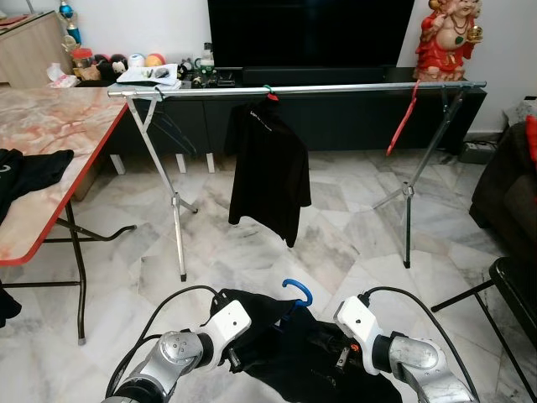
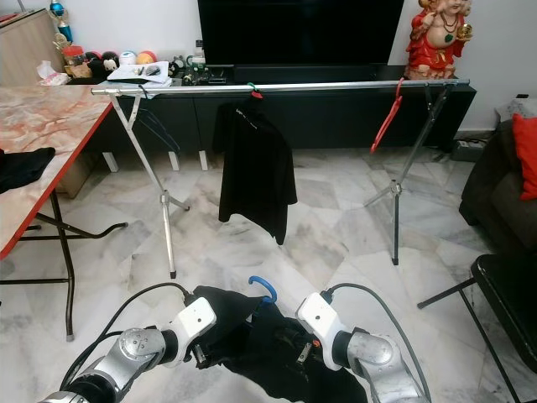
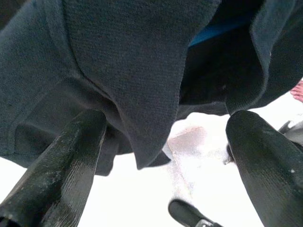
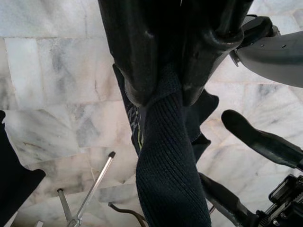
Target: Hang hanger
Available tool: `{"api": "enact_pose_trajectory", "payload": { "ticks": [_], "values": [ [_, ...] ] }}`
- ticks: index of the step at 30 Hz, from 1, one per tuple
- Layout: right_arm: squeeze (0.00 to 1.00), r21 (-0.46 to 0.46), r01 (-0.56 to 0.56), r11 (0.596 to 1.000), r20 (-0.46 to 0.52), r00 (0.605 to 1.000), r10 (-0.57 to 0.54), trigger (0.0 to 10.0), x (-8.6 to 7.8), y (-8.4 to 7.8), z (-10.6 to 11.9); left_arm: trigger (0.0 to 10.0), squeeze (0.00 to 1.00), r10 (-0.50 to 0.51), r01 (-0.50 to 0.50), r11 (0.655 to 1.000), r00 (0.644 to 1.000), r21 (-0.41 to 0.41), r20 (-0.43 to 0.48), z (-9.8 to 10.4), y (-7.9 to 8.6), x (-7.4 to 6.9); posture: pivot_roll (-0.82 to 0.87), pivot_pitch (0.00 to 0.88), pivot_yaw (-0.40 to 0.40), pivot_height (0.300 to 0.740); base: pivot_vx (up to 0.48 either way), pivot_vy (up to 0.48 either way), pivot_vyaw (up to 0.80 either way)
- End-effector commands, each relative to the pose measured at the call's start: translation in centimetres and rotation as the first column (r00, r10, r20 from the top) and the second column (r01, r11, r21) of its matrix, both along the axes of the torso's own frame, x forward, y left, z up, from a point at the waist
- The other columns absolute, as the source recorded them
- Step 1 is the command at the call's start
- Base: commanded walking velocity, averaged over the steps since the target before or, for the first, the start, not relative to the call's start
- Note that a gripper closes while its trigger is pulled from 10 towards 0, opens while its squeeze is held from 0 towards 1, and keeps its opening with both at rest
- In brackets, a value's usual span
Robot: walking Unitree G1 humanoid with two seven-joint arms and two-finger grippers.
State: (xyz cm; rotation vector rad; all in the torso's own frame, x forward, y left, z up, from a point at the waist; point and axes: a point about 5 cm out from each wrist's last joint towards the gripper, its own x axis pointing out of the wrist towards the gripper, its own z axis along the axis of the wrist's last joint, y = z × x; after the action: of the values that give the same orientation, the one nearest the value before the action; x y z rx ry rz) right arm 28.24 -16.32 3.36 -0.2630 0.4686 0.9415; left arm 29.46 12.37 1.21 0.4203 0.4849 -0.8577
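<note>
A black garment (image 1: 285, 346) on a blue hanger, whose hook (image 1: 295, 291) sticks up, hangs low in front of me between my two arms. My right gripper (image 4: 165, 92) is shut on a ribbed fold of this garment. My left gripper (image 3: 165, 120) is open at the garment's left side, its fingers (image 3: 61, 165) spread wide with a fold of the fabric hanging just beyond them. Farther ahead stands a drying rack with a metal rail (image 1: 336, 88). A black shirt (image 1: 268, 168) hangs from the rail near its middle, and an empty red hanger (image 1: 403, 117) hangs toward the right end.
A marble-topped folding table (image 1: 50, 134) with black cloth (image 1: 25, 172) on it stands to my left. At the right are a black chair (image 1: 516, 285) and a dark sofa (image 1: 508, 185). A TV console lines the back wall behind the rack. Marble floor lies between me and the rack.
</note>
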Motion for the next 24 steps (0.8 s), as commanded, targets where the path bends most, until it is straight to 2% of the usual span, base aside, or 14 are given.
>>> {"api": "enact_pose_trajectory", "payload": {
  "ticks": [1, 5, 10, 15, 24],
  "values": [
    [0.00, 0.023, -0.006, 1.000, 0.037, 0.999, 0.005, 10.0, 0.4, 0.2, 0.9, 10.0, 0.00, 0.003, -0.002, 0.998, 1.000, 0.056, -0.017, -0.5, 0.3, -0.2, 0.05, 0.024, -0.009, 0.740, 0.000, 0.000, 0.00],
    [0.00, 0.040, -0.019, 0.999, 0.042, 0.999, 0.017, 10.0, 0.4, 0.4, 1.3, 10.0, 0.00, 0.124, -0.124, 0.988, 0.992, 0.093, 0.011, -0.7, 1.0, 0.2, 0.05, 0.022, -0.015, 0.740, 0.000, 0.000, 0.00],
    [0.00, 0.042, -0.025, 0.999, 0.044, 0.999, 0.023, 10.0, 0.4, 0.5, 1.3, 10.0, 0.00, 0.199, -0.195, 0.973, 0.980, 0.123, -0.019, -1.4, 1.6, -0.1, 0.05, 0.022, -0.015, 0.740, 0.000, 0.000, 0.00],
    [0.00, 0.050, -0.031, 0.998, 0.052, 0.998, 0.029, 10.0, 0.4, 0.5, 1.7, 10.0, 0.00, 0.294, -0.292, 0.954, 0.955, 0.072, -0.025, -1.3, 1.6, 0.2, 0.05, 0.012, -0.016, 0.740, 0.000, 0.000, 0.00],
    [0.00, 0.060, -0.036, 0.998, 0.057, 0.998, 0.033, 10.0, 0.4, 0.6, 1.8, 10.0, 0.00, 0.296, -0.294, 0.954, 0.954, 0.058, -0.035, -1.4, 0.7, 0.2, 0.04, 0.008, -0.013, 0.740, 0.000, 0.000, 0.00]
  ]
}}
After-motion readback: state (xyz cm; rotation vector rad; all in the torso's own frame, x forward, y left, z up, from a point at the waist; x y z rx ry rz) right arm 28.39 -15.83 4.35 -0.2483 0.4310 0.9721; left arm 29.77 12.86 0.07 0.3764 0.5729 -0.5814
